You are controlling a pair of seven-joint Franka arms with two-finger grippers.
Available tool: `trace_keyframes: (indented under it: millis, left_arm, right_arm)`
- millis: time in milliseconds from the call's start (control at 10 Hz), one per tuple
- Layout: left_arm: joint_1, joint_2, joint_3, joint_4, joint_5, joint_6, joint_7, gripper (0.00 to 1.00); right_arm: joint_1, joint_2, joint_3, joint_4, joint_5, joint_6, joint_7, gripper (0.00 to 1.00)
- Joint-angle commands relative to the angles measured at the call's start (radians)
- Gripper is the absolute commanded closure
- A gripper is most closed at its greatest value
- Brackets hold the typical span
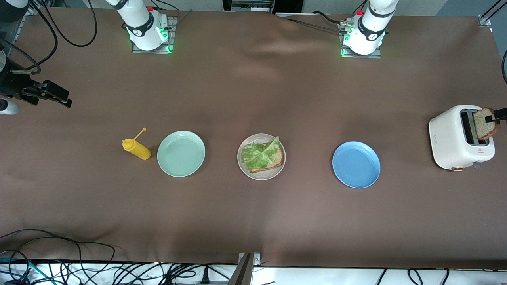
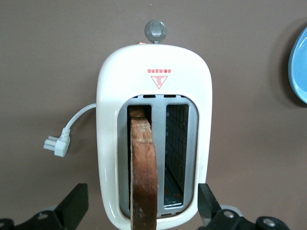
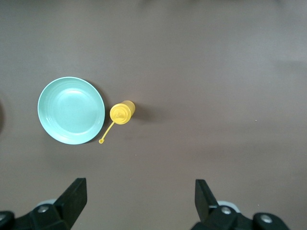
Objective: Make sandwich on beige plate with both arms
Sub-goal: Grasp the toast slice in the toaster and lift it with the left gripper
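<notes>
The beige plate [image 1: 242, 162] lies mid-table with a brown bread slice [image 1: 274, 161] on it and a green lettuce leaf [image 1: 259, 154] on that slice. A second bread slice [image 1: 484, 124] [image 2: 144, 158] stands upright in one slot of the white toaster [image 1: 451, 138] [image 2: 110, 96] at the left arm's end of the table. My left gripper [image 1: 491, 117] [image 2: 142, 191] hangs open over the toaster, its fingers well apart on either side of the slice and not touching it. My right gripper [image 1: 65, 99] [image 3: 140, 188] waits open and empty above bare table at the right arm's end.
A mint-green plate [image 1: 181, 153] [image 3: 71, 110] and a yellow squeeze bottle [image 1: 136, 148] [image 3: 121, 113] lie toward the right arm's end. A blue plate [image 1: 356, 164] [image 2: 300, 67] lies between the beige plate and the toaster. The toaster's plug [image 2: 56, 143] rests on the table.
</notes>
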Motion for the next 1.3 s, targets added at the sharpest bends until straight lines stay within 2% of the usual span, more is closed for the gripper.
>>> trace_keyframes:
  millis: [0,100,300,400,500,600,900,1200]
  left_arm:
    - [0.027,0.013,-0.013,0.014,-0.015,-0.007,0.056,0.08]
    - [0.039,0.025,-0.013,0.014,-0.015,-0.007,0.059,0.21]
    - [0.052,0.035,-0.013,0.014,-0.015,-0.012,0.096,0.63]
    - [0.052,0.035,-0.013,0.014,-0.016,-0.012,0.102,0.77]
    - [0.052,0.035,-0.016,0.019,-0.018,-0.024,0.101,0.96]
    - [0.046,0.030,-0.020,0.026,-0.018,-0.041,0.085,1.00]
    - [0.039,0.007,-0.042,0.040,-0.019,-0.058,0.078,1.00]
    - [0.035,-0.008,-0.094,0.158,-0.021,-0.255,0.001,1.00]
  right_arm:
    - [-0.005,-0.009,-0.019,0.007,0.021,-0.023,-0.015,0.00]
    - [-0.005,-0.007,-0.031,0.010,0.024,-0.040,-0.018,0.00]
    - [-0.005,-0.007,-0.031,0.021,0.024,-0.043,-0.018,0.00]
    - [-0.005,-0.007,-0.031,0.021,0.024,-0.043,-0.018,0.00]
    - [-0.005,-0.006,-0.031,0.021,0.024,-0.043,-0.018,0.00]
    - [-0.005,-0.007,-0.033,0.022,0.024,-0.043,-0.018,0.00]
    - [-0.005,-0.006,-0.037,0.025,0.024,-0.045,-0.018,0.00]
    - [-0.005,-0.006,-0.037,0.027,0.024,-0.045,-0.018,0.00]
